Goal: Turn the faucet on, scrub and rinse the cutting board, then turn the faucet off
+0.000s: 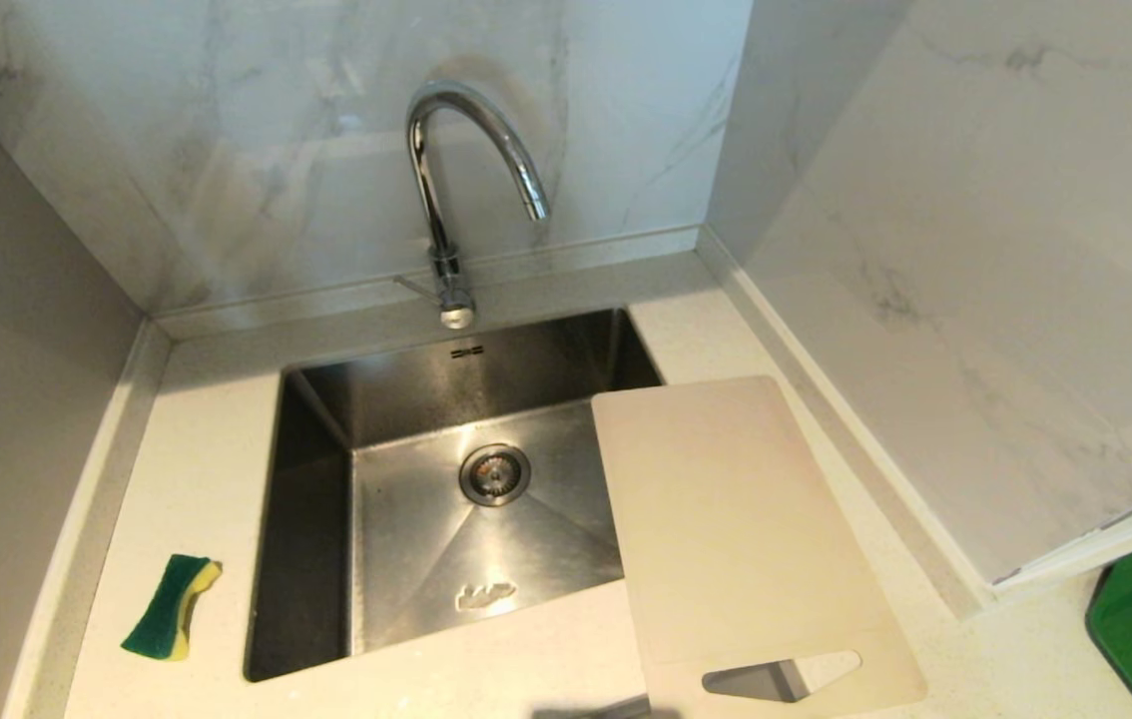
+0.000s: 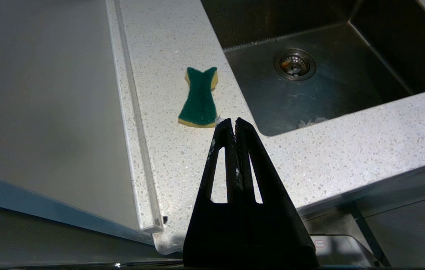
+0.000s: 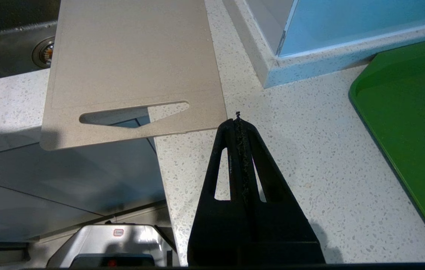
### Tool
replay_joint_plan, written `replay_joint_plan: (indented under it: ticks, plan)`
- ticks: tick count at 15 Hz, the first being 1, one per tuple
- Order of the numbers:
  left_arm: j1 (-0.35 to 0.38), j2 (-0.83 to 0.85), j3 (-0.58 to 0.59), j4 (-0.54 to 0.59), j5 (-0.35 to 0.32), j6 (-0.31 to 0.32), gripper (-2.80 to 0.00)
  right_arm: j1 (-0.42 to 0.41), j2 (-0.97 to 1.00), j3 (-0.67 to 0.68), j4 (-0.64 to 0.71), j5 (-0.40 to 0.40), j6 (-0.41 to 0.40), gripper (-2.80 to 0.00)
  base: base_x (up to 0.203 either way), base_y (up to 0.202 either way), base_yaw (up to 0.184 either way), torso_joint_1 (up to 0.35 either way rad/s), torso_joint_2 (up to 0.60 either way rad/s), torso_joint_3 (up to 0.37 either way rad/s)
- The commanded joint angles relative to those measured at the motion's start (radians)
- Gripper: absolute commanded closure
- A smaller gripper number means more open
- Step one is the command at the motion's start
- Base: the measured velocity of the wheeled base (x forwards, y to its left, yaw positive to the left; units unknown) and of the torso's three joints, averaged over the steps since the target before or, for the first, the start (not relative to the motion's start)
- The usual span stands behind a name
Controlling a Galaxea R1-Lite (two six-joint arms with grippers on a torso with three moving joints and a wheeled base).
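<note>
No legible text anywhere, small red-outlined label (image 3: 117, 232) on grey robot base below the surface's front edge, characters too small to read, same label (image 2: 319, 243) in left wrist view, also unreadable, no brand marks readable

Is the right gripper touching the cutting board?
Apart. In the right wrist view the shut right gripper hangs short of the cutting board, its tips clear of the board's near edge.
</note>
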Motion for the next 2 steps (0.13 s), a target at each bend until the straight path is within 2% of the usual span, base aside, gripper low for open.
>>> replay_joint_plan:
  ticks: [1,2]
  plan:
    - [0.000,0.000,0.003,0.000,0.000,-0.002,0.00,0.000,0.001,0.000,0.000,0.000,0.002,0.00,0.000,0.000,0.000,0.000,0.00,0.000]
    - [0.000,0.000,0.003,0.000,0.000,-0.002,0.00,0.000,0.001,0.000,0.000,0.000,0.002,0.00,0.000,0.000,0.000,0.000,0.00,0.000]
